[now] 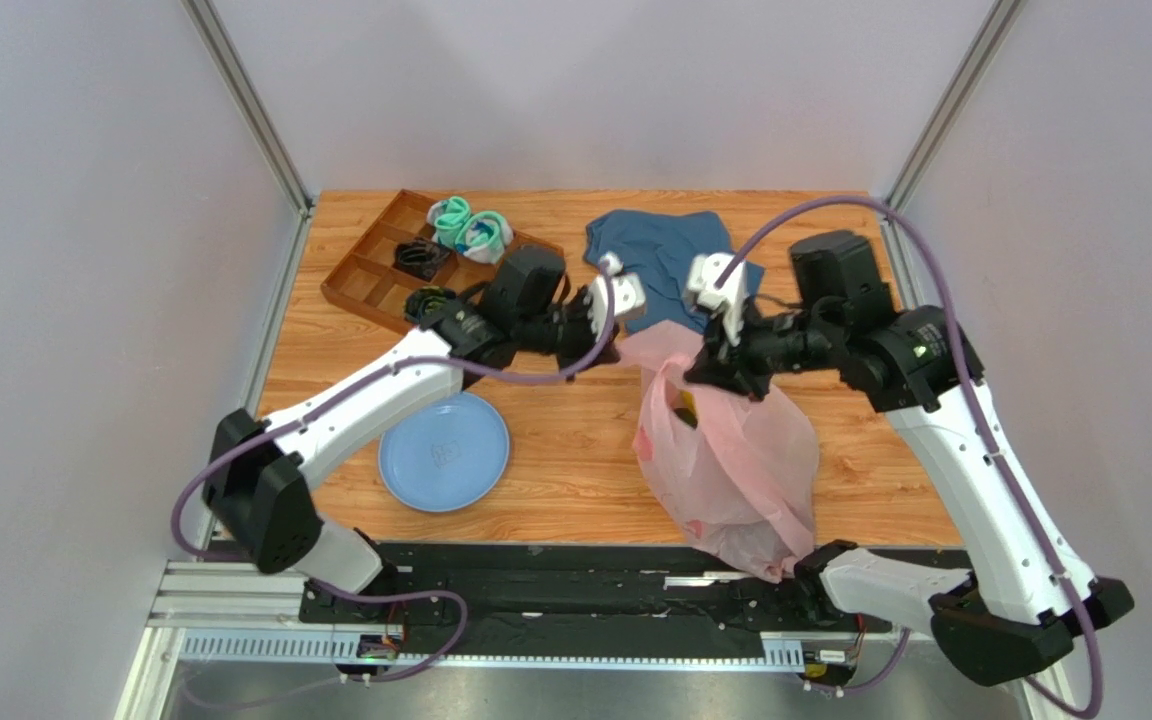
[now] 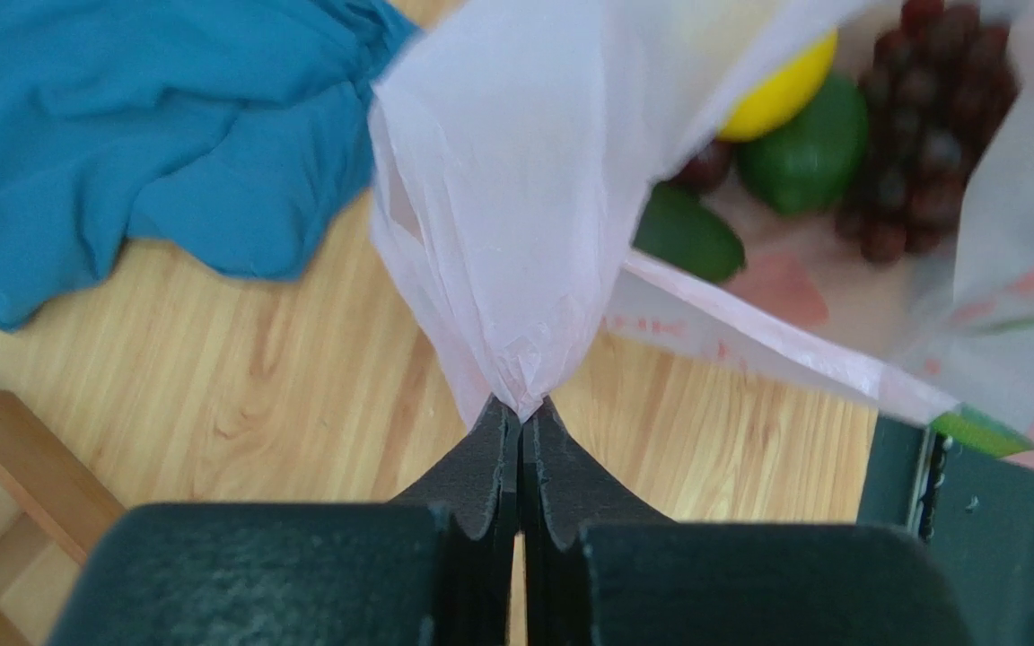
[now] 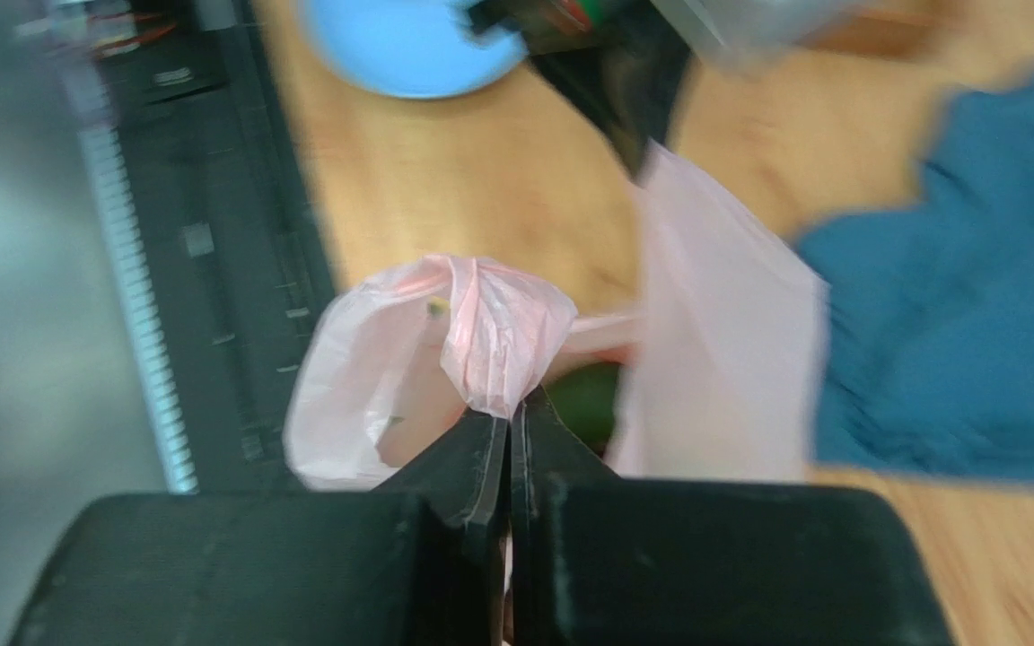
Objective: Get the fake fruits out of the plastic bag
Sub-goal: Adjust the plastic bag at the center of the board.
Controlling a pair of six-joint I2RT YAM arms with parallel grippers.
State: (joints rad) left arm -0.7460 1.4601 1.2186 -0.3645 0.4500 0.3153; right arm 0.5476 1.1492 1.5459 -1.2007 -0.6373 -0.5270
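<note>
The pink plastic bag (image 1: pixel 729 468) is held open, its mouth stretched between both grippers. My left gripper (image 1: pixel 624 327) is shut on the bag's left edge (image 2: pixel 523 242). My right gripper (image 1: pixel 711 369) is shut on a bunched handle of the bag (image 3: pixel 489 323). Through the open mouth, the left wrist view shows fake fruits inside: a yellow citrus (image 2: pixel 781 92), a lime-green fruit (image 2: pixel 806 159), a dark green avocado (image 2: pixel 692 233), a purple grape bunch (image 2: pixel 934 128) and a dark red fruit (image 2: pixel 706 164). A green fruit (image 3: pixel 593 396) shows in the right wrist view.
A blue plate (image 1: pixel 444 453) lies at the front left. A brown wooden tray (image 1: pixel 381 270) with teal socks (image 1: pixel 471 228) stands at the back left. A dark blue cloth (image 1: pixel 666 252) lies at the back, behind the bag. A black rail (image 1: pixel 567 600) runs along the near edge.
</note>
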